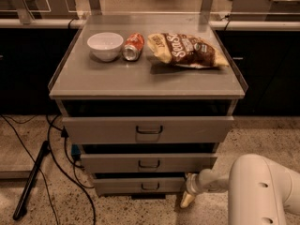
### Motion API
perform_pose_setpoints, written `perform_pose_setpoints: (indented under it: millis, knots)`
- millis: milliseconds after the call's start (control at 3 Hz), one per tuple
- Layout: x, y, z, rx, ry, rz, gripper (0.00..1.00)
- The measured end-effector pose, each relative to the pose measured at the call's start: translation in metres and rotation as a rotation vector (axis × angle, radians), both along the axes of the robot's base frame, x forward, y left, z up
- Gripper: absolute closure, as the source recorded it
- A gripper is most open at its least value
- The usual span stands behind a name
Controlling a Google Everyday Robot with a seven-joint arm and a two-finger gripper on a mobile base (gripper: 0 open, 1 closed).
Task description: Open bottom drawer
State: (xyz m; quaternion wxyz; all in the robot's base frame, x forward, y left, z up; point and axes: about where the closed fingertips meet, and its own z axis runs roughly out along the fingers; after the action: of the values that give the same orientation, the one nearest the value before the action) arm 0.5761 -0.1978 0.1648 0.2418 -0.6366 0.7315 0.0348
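Grey metal makes up the cabinet, whose three drawer fronts are stacked under a flat tabletop (pixel 140 78). The bottom drawer (pixel 119 185) is the lowest and narrowest front, just above the speckled floor, with a small dark handle at its centre. Above it sit the middle drawer (pixel 112 163) and the top drawer (pixel 103 129).

The pincer (pixel 187 199) hangs low at the right end of the bottom drawer, close to the floor and right of the handle. It grips nothing that I can see, and I cannot tell whether it is parted or closed. The white arm (pixel 262 191) reaches in from the near right.

On the tabletop, left to right, are a white bowl (pixel 105 45), a toppled can (pixel 133 46) and a chip bag (pixel 187 50). Dark cables (pixel 54 165) trail over the floor at the left.
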Motion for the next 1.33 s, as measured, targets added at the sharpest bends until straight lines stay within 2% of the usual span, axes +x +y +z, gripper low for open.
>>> perform_pose_setpoints:
  millis: [333, 667, 1333]
  knots:
    - [0.005, 0.001, -0.009, 0.006, 0.075, 0.007, 0.00]
    - [0.000, 0.008, -0.016, 0.022, 0.172, 0.036, 0.00]
    - [-0.006, 0.013, -0.017, 0.025, 0.189, 0.046, 0.00]
